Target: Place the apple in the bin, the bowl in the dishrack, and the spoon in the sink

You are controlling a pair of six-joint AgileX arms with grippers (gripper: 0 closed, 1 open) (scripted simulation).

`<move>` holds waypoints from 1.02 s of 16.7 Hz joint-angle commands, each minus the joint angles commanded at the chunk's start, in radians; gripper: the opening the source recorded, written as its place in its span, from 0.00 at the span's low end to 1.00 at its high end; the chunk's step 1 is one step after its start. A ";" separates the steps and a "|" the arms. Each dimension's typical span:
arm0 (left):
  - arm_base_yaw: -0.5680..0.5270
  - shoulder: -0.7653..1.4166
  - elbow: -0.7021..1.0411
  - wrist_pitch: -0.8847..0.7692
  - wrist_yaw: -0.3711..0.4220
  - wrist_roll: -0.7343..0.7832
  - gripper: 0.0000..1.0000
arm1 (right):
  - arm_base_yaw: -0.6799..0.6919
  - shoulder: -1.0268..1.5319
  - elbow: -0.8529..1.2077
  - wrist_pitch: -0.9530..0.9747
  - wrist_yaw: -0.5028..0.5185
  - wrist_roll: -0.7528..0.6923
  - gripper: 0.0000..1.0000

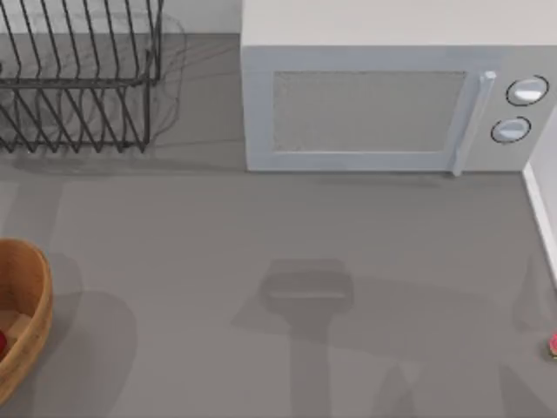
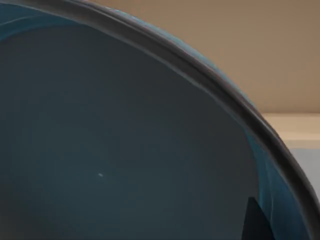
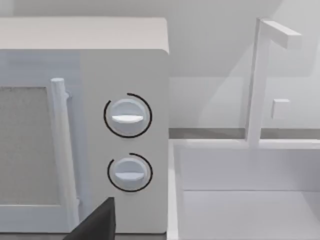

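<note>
Apple (image 1: 2, 342) rests in bin (image 1: 30, 287); bowl (image 2: 125, 150) fills the left wrist view, grip state indeterminable; dishrack (image 1: 78, 78) empty, spoon (image 1: 553, 346) unsunk.

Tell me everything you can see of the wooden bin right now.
The round tan-orange wooden-looking bin sits at the top view's left edge, cut off by the frame, so only its right part shows. Its thick brown rim curves around a lighter inner wall. It stands upright on the grey table, casting a shadow to its right. A small glossy red apple peeks out inside it at the frame edge. Nothing else touches it.
</note>
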State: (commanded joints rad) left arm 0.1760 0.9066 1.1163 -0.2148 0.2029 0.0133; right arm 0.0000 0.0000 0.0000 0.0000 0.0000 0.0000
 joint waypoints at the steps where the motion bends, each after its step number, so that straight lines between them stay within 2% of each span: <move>1: -0.003 0.022 -0.001 0.021 -0.003 0.000 0.00 | 0.000 0.000 0.000 0.000 0.000 0.000 1.00; 5: -0.024 0.202 -0.021 0.208 -0.021 0.002 0.00 | 0.000 0.000 0.000 0.000 0.000 0.000 1.00; 14: -0.081 0.712 -0.127 0.890 -0.071 0.004 0.00 | 0.000 0.000 0.000 0.000 0.000 0.000 1.00; 17: -0.102 0.819 -0.174 1.015 -0.090 0.003 0.00 | 0.000 0.000 0.000 0.000 0.000 0.000 1.00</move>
State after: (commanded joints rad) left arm 0.0741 1.7260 0.9419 0.7999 0.1125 0.0162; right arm 0.0000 0.0000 0.0000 0.0000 0.0000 0.0000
